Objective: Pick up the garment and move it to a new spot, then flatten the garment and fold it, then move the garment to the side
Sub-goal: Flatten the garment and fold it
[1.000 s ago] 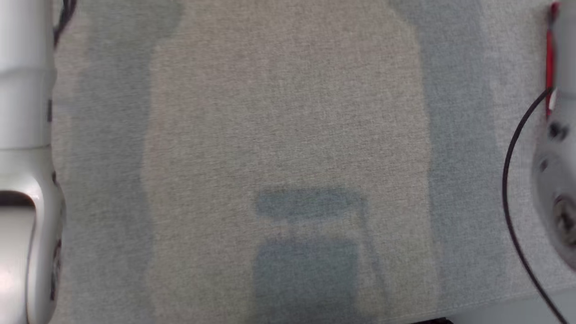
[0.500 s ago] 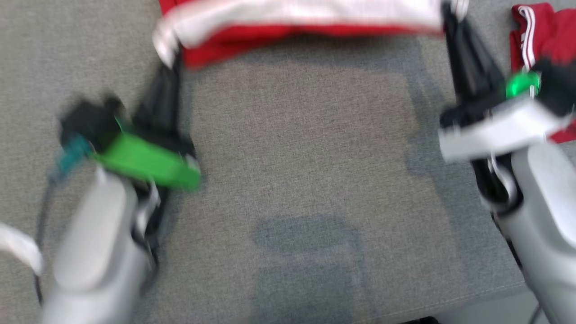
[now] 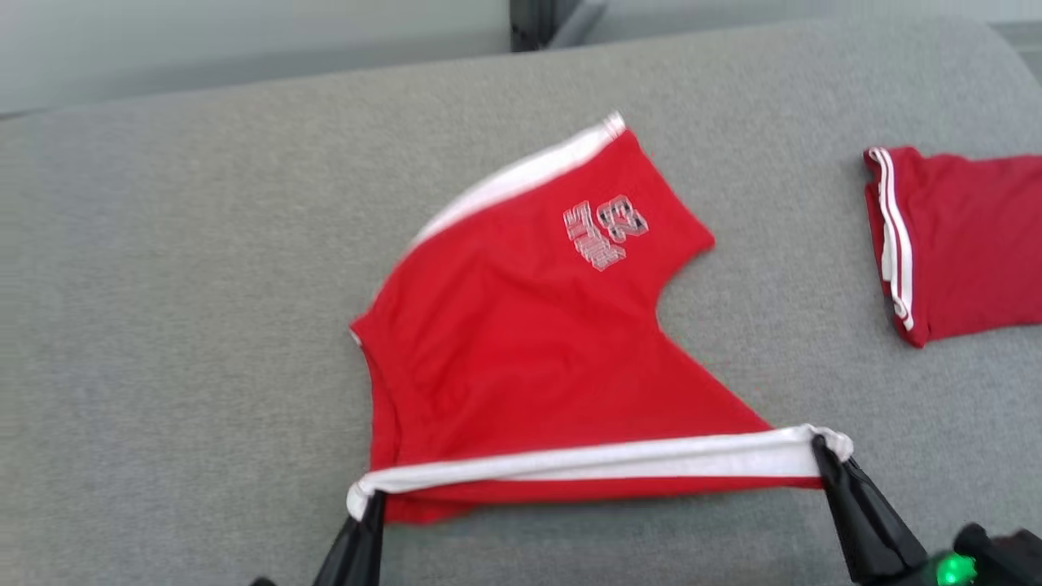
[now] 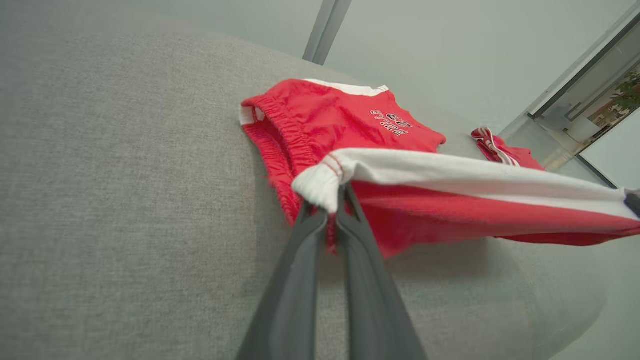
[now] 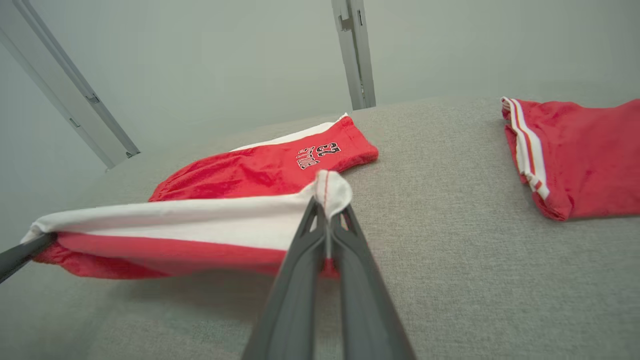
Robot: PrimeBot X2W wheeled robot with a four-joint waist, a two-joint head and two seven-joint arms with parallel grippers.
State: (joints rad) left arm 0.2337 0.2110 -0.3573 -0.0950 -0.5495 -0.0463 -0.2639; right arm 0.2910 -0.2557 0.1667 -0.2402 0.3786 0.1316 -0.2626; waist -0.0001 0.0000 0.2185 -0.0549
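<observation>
Well in from the near edge of the grey padded surface (image 3: 163, 342), the left gripper (image 3: 373, 498) and right gripper (image 3: 820, 446) are each clamped on one end of the white band (image 3: 602, 462) of the red shorts (image 3: 521, 342), stretching it taut and raised while the far leg lies at the surface's centre. Pulled wider, a thin pinch may slip. Swung right, the shorts could snag the second red garment (image 3: 961, 244) at far right.

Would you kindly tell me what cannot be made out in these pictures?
- Second red garment: cut off by the head view's right edge.
- Lettering on the red shorts: too small and blurred to read in the head view.
- Left gripper and right gripper: bodies cut off by the head view's bottom edge.
- Underside of the shorts: hidden by their own cloth.
</observation>
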